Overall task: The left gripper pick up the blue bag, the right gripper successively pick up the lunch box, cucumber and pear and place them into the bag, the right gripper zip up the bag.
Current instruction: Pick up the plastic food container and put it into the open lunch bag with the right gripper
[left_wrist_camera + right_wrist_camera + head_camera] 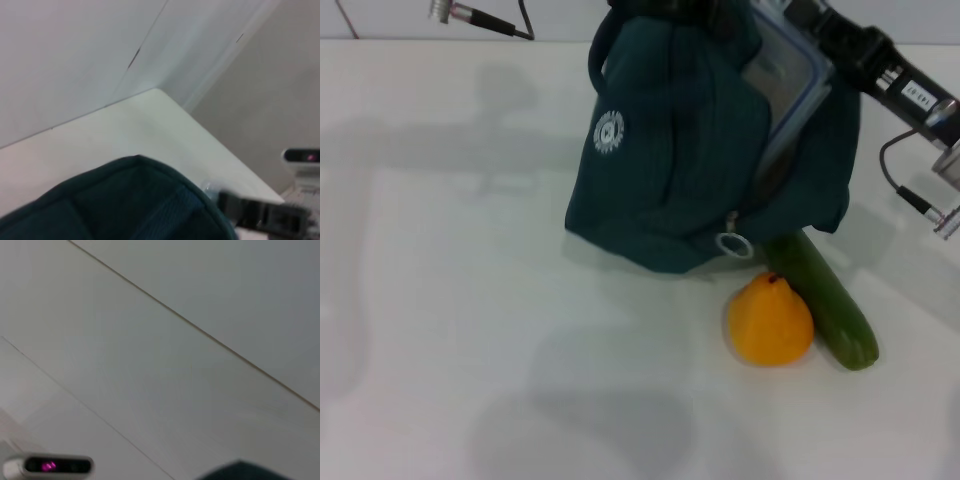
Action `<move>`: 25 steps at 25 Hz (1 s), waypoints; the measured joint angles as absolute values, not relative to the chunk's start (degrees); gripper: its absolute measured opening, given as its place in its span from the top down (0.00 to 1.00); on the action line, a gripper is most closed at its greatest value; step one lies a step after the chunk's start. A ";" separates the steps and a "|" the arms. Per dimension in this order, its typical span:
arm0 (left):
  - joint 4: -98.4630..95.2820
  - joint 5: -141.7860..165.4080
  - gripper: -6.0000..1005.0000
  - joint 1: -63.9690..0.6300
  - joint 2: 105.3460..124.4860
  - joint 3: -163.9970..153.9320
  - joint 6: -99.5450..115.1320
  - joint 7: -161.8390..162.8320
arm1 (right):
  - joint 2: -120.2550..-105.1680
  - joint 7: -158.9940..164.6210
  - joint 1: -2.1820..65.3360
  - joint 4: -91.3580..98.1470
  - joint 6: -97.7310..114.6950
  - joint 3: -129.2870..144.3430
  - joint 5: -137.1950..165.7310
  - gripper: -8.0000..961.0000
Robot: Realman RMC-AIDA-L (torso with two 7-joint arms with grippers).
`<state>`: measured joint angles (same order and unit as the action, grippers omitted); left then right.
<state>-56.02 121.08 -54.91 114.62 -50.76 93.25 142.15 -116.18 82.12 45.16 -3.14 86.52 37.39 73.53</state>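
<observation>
Teal blue bag [690, 150] gapes; right hand [840, 45] grips the clear lunch box [790, 85] inside.

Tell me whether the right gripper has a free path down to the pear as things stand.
Probably not. The pear sits in the open on the table, nothing over it, with the cucumber touching its side. The right gripper is up at the bag with the lunch box.
</observation>
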 joint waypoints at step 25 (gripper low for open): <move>-55.28 121.06 0.96 -54.25 114.52 -49.74 93.25 141.09 | -116.18 82.99 44.59 0.10 82.28 37.96 76.86 0.78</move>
<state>-55.28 121.06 -54.25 114.52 -49.74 93.25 141.09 -116.18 82.99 44.59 0.10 82.28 37.96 76.86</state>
